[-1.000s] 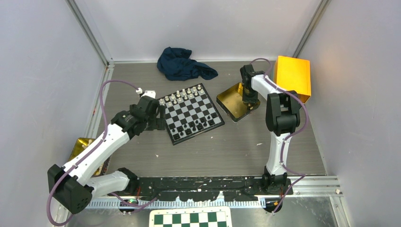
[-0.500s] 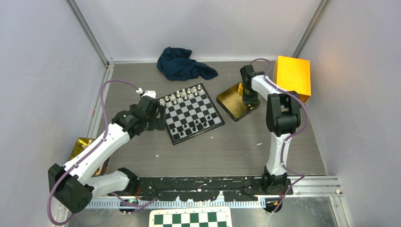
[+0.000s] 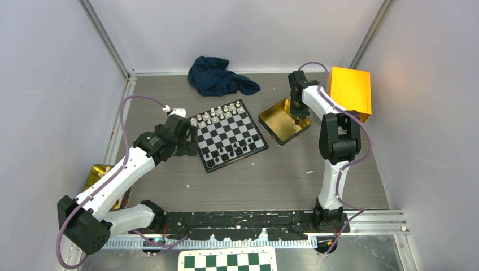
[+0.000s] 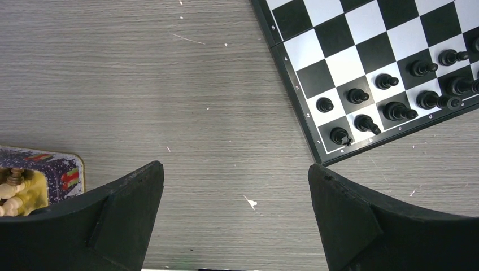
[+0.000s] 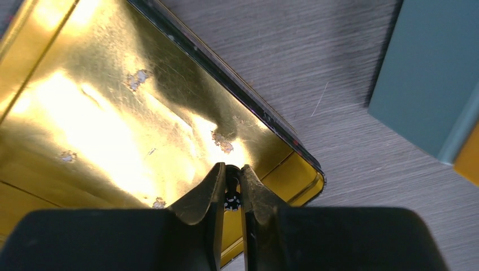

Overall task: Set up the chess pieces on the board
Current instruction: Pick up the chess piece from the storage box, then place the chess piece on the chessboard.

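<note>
The board (image 3: pixel 228 134) lies tilted at the table's middle, silvery-white pieces (image 3: pixel 217 113) along its far edge and black pieces (image 3: pixel 231 151) along its near edge. In the left wrist view the board's near corner (image 4: pixel 316 144) shows several black pieces (image 4: pixel 390 110). My left gripper (image 4: pixel 234 186) is open and empty, hovering over bare table left of the board (image 3: pixel 189 144). My right gripper (image 5: pixel 232 175) is shut on a small black chess piece (image 5: pixel 232 200), held above the right corner of the gold tin (image 5: pixel 101 130); from above, the gripper (image 3: pixel 295 116) hangs over that tin (image 3: pixel 279 121).
A dark blue cloth (image 3: pixel 220 76) lies at the back. An orange box (image 3: pixel 350 90) stands right of the tin. A second tin with pale pieces (image 4: pixel 22 186) sits at the left edge (image 3: pixel 99 175). A green-and-white board (image 3: pixel 227 261) lies below the arm bases.
My right gripper has risen slightly over the gold tin with the black piece in it. The left arm has hardly moved.
</note>
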Robot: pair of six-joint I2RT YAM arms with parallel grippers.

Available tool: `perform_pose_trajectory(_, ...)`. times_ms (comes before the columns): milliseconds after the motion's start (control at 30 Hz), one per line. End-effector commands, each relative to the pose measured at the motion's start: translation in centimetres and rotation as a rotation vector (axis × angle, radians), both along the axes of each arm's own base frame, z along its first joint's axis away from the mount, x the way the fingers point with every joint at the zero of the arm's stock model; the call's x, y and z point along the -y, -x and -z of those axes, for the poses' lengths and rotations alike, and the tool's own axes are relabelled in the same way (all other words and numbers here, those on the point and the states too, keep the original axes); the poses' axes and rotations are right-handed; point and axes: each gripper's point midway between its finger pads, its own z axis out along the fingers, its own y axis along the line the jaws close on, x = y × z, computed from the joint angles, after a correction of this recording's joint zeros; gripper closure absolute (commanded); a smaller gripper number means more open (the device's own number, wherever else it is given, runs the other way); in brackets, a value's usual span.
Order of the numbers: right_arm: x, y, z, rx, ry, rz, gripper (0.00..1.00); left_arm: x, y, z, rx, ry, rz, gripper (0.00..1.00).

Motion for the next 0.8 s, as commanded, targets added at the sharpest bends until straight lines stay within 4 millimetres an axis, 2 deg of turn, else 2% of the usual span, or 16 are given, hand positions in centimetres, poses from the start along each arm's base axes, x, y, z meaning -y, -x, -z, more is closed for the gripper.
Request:
perform_pose_trajectory(0, 0.0, -1.8, -5.3, 0.131, -0.017, -0.012, 0.99, 0.5, -0.8, -2.1, 0.052, 0.028, -0.008, 0.00)
perform_pose_trajectory(167, -0.9, -1.7, -6.5, 0.147, -0.033, -0.039, 0.99, 0.6, -1.2, -2.8, 0.063, 0.025, -0.006, 0.00)
perform_pose_trajectory(333, -2.7, -0.6, -7.9, 0.151, -0.031, -0.095, 0.99, 0.8, -1.6, -3.5, 0.074, 0.030, -0.007, 0.00)
perform_pose_trajectory(600, -8.2, 2.9, -9.4, 0.163, -0.075, -0.206, 0.99, 1.3, -2.5, -4.2, 0.084, 0.034, -0.010, 0.01)
perform_pose_trajectory(767, -11.6, 5.6, -8.7, 0.158, -0.124, -0.258, 0.99, 1.4, -2.6, -4.7, 0.090, 0.046, -0.021, 0.01)
